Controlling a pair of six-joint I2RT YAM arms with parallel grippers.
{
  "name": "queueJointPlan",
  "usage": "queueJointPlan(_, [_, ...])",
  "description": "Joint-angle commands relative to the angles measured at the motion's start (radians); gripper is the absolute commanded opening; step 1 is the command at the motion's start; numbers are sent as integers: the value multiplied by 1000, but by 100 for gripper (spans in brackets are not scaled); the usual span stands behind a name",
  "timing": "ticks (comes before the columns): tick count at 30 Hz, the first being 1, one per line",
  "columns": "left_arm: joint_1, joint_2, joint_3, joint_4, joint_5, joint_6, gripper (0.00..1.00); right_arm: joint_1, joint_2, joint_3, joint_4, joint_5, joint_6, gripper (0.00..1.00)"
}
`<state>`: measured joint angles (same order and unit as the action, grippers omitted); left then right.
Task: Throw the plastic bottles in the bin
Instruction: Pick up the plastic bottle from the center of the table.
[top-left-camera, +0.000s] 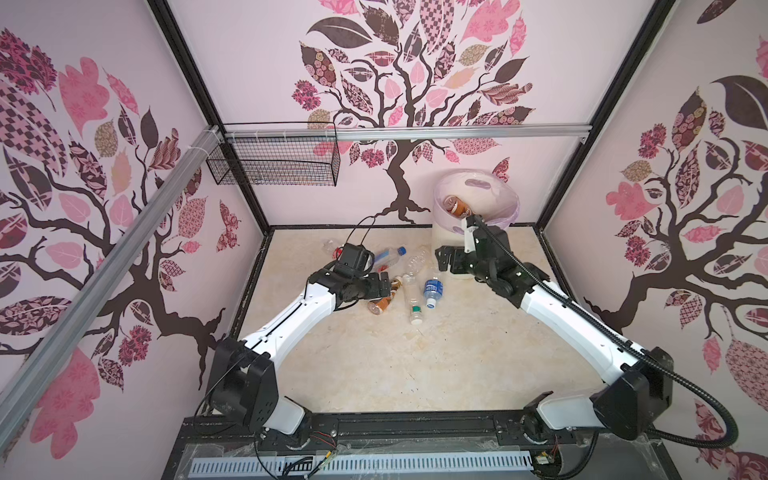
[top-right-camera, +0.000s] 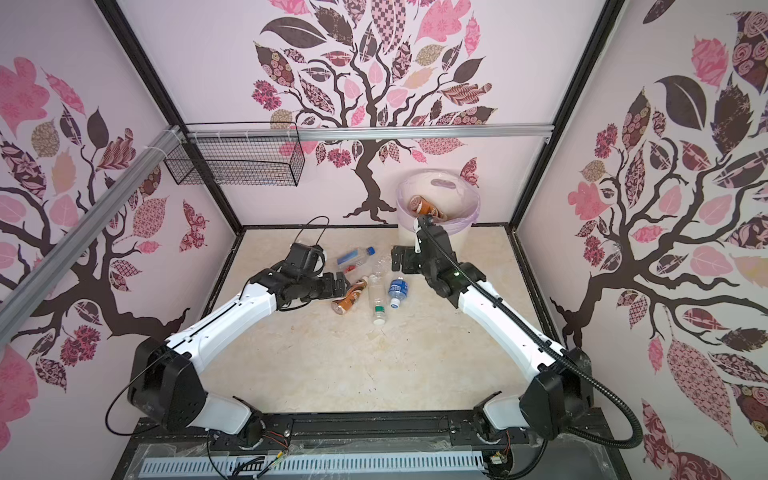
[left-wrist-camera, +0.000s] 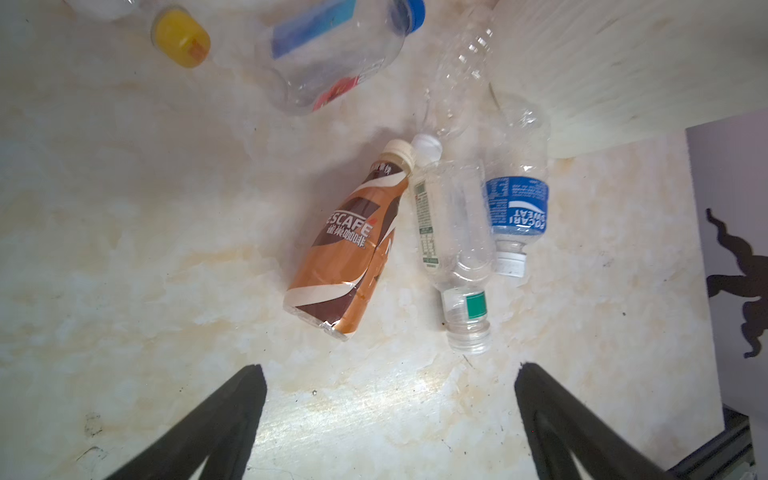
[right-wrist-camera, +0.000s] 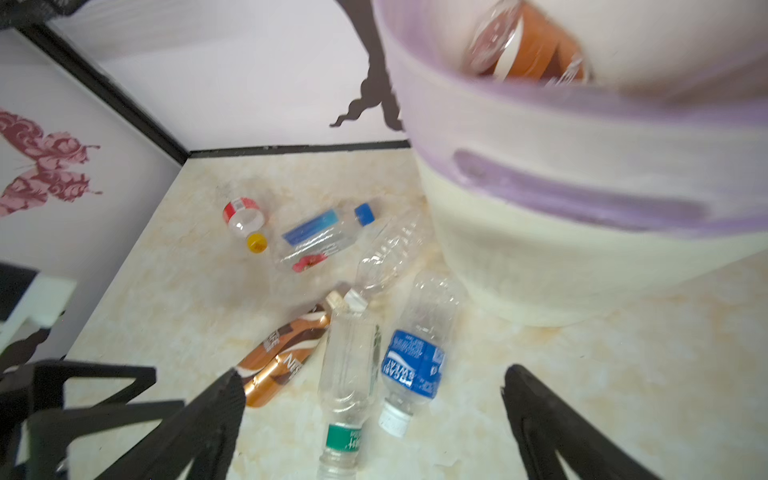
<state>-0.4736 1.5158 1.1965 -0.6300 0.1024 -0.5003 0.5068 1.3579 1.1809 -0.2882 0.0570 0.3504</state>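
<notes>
While both arms hang over the marble-look tabletop (top-left-camera: 374, 365), the cream-white bin (top-left-camera: 444, 235) with its lilac bag liner stands far right against the back wall. One brown-labelled bottle (top-left-camera: 456, 206) lies inside it. The right gripper (right-wrist-camera: 372, 372) is just beside the bin's left wall, jaws spread wide with nothing between them. The left gripper (left-wrist-camera: 388, 370) is near the bottle pile, jaws also wide apart and empty.

Six bottles lie on the tabletop left of the bin:
- blue-capped clear bottle (left-wrist-camera: 332, 54), blue and red label
- unlabelled ribbed clear bottle (left-wrist-camera: 461, 70)
- Nescafé bottle (left-wrist-camera: 349, 245)
- clear bottle with green neck band (left-wrist-camera: 455, 249), touching the Nescafé cap end
- Pocari Sweat bottle (left-wrist-camera: 517, 208), white cap, right beside that one
- yellow-capped red-labelled bottle (right-wrist-camera: 243, 218), farthest from the bin
</notes>
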Motion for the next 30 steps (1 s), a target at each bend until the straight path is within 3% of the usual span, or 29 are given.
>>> queueJointPlan(1, [0, 28, -4, -14, 14, 6, 98, 0, -90, -95, 58, -75, 84, 99])
queueJointPlan(14, [1, 301, 142, -106, -72, 66, 95, 1, -139, -246, 88, -166, 110, 100])
queueJointPlan(22, [0, 378, 171, -80, -52, 60, 80, 0, -147, -272, 101, -189, 112, 99])
queueJointPlan(30, [0, 390, 150, -50, -29, 48, 71, 0, -168, -290, 107, -192, 126, 100])
